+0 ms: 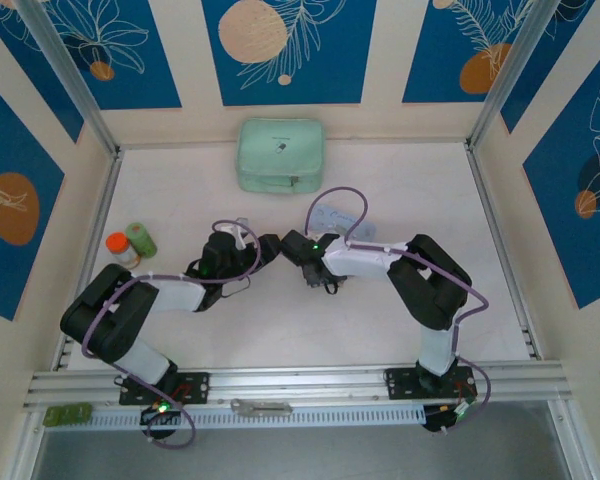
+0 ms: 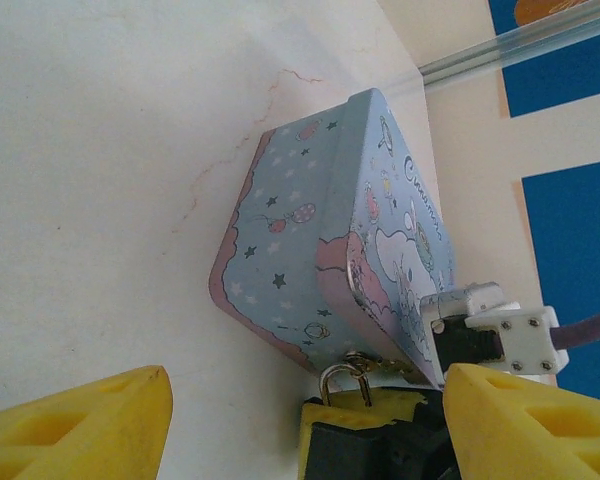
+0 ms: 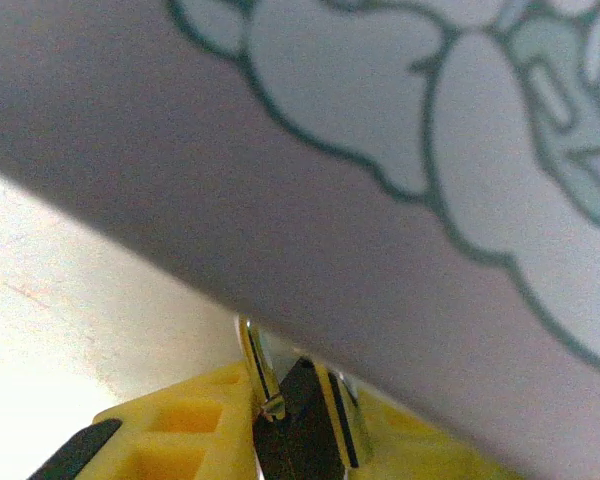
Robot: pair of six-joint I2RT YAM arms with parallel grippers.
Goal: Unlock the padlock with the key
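Note:
The light-blue cartoon tin (image 2: 310, 230) lies on the white table, tilted in the left wrist view, and looms close in the right wrist view as the tin (image 3: 380, 200). The tiny black padlock (image 3: 298, 430) hangs by its silvery shackle (image 2: 342, 378) from the tin's clasp. My right gripper (image 3: 300, 400) has its yellow fingers (image 3: 180, 435) pressed on both sides of the padlock body. My left gripper (image 2: 305, 400) stands wide open around that spot, holding nothing. From above, both grippers (image 1: 267, 247) (image 1: 302, 248) meet beside the tin (image 1: 338, 215). The key is out of view.
A mint-green pouch (image 1: 280, 155) lies at the back of the table. An orange-capped bottle (image 1: 121, 248) and a green one (image 1: 140, 238) stand at the left. A long grey metal tool (image 1: 260, 407) rests on the front rail.

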